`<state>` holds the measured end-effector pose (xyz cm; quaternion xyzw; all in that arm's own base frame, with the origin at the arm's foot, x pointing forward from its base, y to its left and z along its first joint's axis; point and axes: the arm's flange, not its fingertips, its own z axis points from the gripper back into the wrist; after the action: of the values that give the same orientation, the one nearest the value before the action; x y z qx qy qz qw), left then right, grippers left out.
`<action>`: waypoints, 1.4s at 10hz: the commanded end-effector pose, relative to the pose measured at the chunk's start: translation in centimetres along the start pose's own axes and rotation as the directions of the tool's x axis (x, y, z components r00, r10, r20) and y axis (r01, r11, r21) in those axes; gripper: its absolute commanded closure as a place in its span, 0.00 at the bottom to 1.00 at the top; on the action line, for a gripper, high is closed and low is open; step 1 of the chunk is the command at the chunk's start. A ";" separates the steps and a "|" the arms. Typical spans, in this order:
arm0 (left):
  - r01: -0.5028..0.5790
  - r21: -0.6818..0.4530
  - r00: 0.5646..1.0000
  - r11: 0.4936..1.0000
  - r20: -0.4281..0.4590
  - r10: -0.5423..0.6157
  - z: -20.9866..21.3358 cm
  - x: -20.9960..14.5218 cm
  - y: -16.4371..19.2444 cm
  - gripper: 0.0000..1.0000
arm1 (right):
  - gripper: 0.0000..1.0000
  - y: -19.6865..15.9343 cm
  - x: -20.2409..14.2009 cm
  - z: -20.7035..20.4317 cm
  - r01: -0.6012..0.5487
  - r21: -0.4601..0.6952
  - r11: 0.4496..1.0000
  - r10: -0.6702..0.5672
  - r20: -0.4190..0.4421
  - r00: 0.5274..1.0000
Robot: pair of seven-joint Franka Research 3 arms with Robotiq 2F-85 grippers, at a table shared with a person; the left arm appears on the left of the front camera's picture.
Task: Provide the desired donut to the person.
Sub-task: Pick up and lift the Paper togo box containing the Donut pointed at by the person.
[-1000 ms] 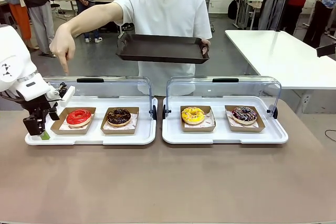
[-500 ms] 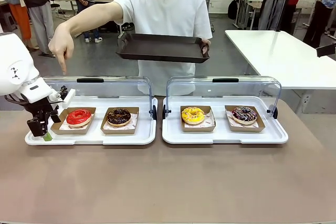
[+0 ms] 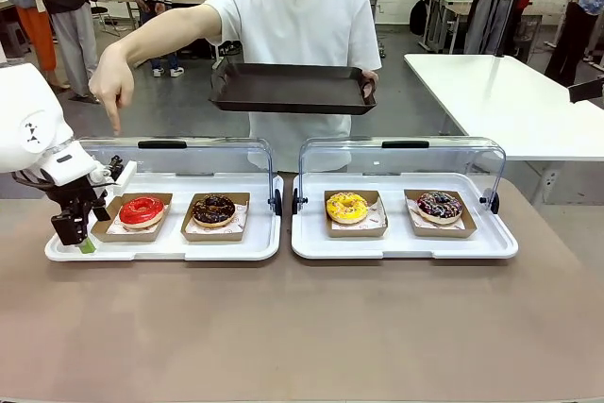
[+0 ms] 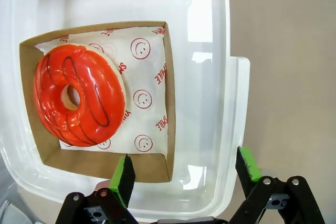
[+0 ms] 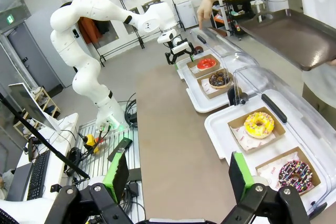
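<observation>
Left end effector [image 4: 185, 169]: jaws wide apart and empty, low at the outer end of the left white plastic display tray [image 3: 170, 244]. In the wrist view, one green pad [image 4: 123, 174] is over the near wall of the brown cardboard carton [image 4: 169, 93], the other out past the display tray's rim.
Likely reason: the spread seems meant to take the carton by its wall, sparing the glaze.
Right end effector [image 5: 178, 174]: fingers apart, nothing held, high and well apart from the donuts, probably kept out of the way.
Desired donut: the red-glazed ring donut [image 3: 142, 210] lies untouched on printed paper in that carton, in the outermost place of the left display tray.
Pointing hand [image 3: 111, 87]: index finger aimed down above that end of the case, which marks the red one as the choice.
Dark brown rectangular serving tray [image 3: 288, 89]: held level and bare in the other hand of the person in the white shirt [image 3: 293, 25], apparently to receive the donut.
Clear hinged lids [image 3: 189, 153]: tipped back, leaving the robot's side open.
Progress: pick not yet made; lowering and closing on the carton looks next.
</observation>
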<state>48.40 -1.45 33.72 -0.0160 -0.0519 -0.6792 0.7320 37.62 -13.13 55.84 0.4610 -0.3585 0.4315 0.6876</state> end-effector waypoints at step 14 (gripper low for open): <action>0.059 0.053 0.998 0.997 -0.025 -0.058 -1.3 -0.2 1.1 1.00 | 0.00 0.0 0.0 0.0 -0.002 0.007 1.000 0.002 0.012 1.000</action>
<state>49.39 -1.72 32.74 0.0069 -0.0592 -0.6912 0.7202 37.62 -13.13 55.84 0.4610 -0.3585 0.4315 0.6876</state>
